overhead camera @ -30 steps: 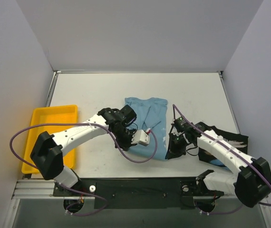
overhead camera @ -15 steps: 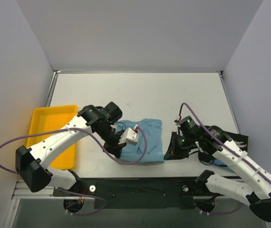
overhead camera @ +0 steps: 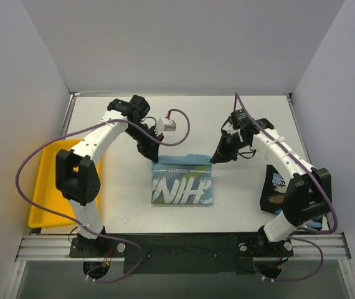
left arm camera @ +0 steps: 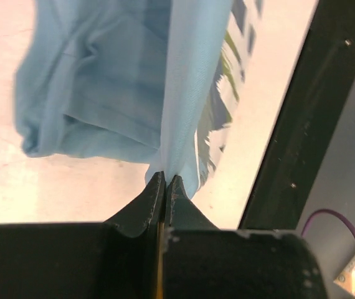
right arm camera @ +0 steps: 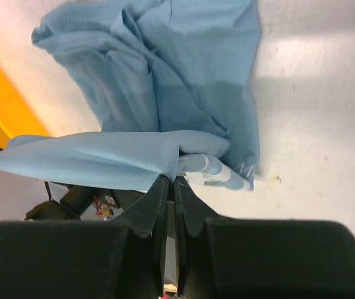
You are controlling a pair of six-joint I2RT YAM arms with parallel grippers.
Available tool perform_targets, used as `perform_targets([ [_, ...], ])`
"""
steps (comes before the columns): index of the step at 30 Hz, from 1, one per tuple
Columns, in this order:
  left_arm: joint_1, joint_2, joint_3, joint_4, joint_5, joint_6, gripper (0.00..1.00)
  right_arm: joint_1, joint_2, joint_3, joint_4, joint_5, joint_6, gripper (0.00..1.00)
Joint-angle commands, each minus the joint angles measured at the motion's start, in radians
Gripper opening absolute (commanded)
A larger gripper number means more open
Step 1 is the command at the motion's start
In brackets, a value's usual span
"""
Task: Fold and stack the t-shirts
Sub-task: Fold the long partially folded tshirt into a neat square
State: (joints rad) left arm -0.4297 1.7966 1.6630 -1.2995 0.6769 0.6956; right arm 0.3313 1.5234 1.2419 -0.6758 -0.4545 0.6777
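As the black t-shirt [overhead camera: 274,193] is half hidden by the right arm [overhead camera: 289,163], two t-shirts are counted | light blue t-shirt [overhead camera: 182,185] is pinched by left gripper [overhead camera: 155,156] and right gripper [overhead camera: 215,157], cloth trailing beneath both

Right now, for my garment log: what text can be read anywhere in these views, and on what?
"COUNTRY": small line near the far edge of the light blue t-shirt, barely legible.
"NIH": roughly how the large white letters below it read on the same shirt; edges cut off.
Black t-shirt: pale print, too small to read.
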Motion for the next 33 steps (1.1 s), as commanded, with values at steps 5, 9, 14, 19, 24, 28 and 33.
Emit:
perform_targets([
  [5,0.058,0.236,0.247,-0.027,-0.039,-0.036,0.0,-0.06,0.202,0.134,0.07,0.056,-0.021,0.0],
  [9,0.066,0.3,0.277,0.025,-0.053,-0.073,0.0,-0.064,0.294,0.195,0.071,0.083,-0.009,0.0],
  [14,0.066,0.349,0.31,0.104,-0.089,-0.113,0.0,-0.081,0.349,0.192,0.105,0.109,0.017,0.0],
  [19,0.069,0.376,0.294,0.135,-0.12,-0.146,0.0,-0.084,0.429,0.247,0.128,0.112,0.02,0.0],
  [24,0.069,0.371,0.23,0.212,-0.218,-0.195,0.21,-0.086,0.495,0.298,0.13,0.111,0.025,0.03],
  [28,0.071,0.365,0.25,0.304,-0.316,-0.274,0.38,-0.101,0.517,0.333,0.121,0.163,0.008,0.3],
  [33,0.103,0.307,0.333,0.333,-0.267,-0.39,0.4,-0.091,0.408,0.377,0.084,0.25,-0.093,0.38],
])
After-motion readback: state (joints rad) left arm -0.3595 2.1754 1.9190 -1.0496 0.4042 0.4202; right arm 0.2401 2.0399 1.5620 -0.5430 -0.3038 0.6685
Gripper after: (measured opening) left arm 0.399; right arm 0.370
